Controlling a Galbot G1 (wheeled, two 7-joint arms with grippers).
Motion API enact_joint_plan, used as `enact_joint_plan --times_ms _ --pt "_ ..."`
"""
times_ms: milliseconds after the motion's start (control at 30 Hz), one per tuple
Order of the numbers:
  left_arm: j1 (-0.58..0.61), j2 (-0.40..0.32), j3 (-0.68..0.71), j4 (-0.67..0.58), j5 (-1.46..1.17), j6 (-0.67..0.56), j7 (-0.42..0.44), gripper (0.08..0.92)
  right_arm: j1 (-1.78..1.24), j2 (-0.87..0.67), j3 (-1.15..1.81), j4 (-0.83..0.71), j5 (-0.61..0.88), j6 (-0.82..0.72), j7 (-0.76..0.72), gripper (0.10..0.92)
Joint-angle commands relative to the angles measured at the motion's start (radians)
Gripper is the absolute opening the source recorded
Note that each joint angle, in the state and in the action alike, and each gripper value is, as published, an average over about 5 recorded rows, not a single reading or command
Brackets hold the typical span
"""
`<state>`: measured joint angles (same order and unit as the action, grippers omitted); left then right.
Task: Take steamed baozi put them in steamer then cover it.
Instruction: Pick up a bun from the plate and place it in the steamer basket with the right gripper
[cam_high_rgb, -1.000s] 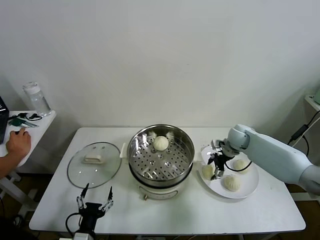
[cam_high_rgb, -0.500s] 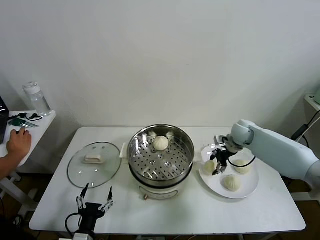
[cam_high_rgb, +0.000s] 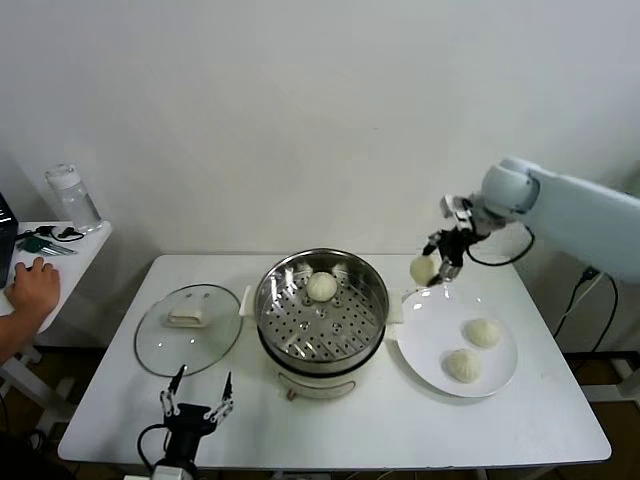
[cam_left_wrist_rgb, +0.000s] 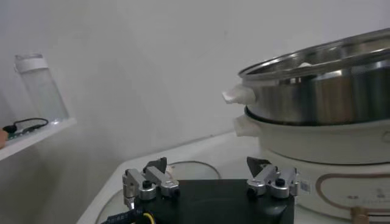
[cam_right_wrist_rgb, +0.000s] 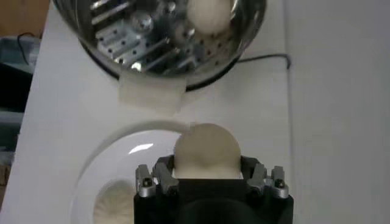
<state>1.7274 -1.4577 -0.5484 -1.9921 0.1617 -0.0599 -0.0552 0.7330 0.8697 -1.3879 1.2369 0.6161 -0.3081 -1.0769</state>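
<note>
My right gripper (cam_high_rgb: 436, 262) is shut on a steamed baozi (cam_high_rgb: 423, 268) and holds it in the air above the far edge of the white plate (cam_high_rgb: 430, 330), to the right of the steamer (cam_high_rgb: 322, 312). In the right wrist view that baozi (cam_right_wrist_rgb: 206, 150) sits between the jaws of the gripper (cam_right_wrist_rgb: 207, 173), with the steamer (cam_right_wrist_rgb: 122, 45) beyond. One baozi (cam_high_rgb: 321, 286) lies on the perforated tray inside the steamer. Two more baozi (cam_high_rgb: 484, 332) (cam_high_rgb: 462, 365) rest on the plate. The cover (cam_high_rgb: 188, 328) lies flat on the table left of the steamer. My left gripper (cam_high_rgb: 197, 401) stands open at the table's front left.
A side table at the far left holds a clear bottle (cam_high_rgb: 73, 196), keys and a person's hand (cam_high_rgb: 30, 288). The wall stands close behind the table. The steamer's white base (cam_left_wrist_rgb: 317, 146) fills the right of the left wrist view.
My right gripper closed on a baozi on the plate and lifted it up and back, clear of the plate. The left arm barely moved.
</note>
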Motion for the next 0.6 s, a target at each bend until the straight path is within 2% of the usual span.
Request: enact_joint_plan --times_ms 33,367,600 --pt "0.003 0.001 0.006 -0.003 0.004 -0.001 0.001 0.823 0.148 0.138 -0.074 0.030 0.196 -0.050 0.041 0.696" --pt "0.024 0.011 0.006 -0.013 0.002 -0.010 0.000 0.823 -0.008 0.374 -0.012 -0.010 0.204 -0.118 0.121 0.696" --pt "0.025 0.014 0.002 -0.013 0.000 -0.013 -0.001 0.823 -0.124 0.476 -0.013 -0.052 0.168 -0.132 0.153 0.696"
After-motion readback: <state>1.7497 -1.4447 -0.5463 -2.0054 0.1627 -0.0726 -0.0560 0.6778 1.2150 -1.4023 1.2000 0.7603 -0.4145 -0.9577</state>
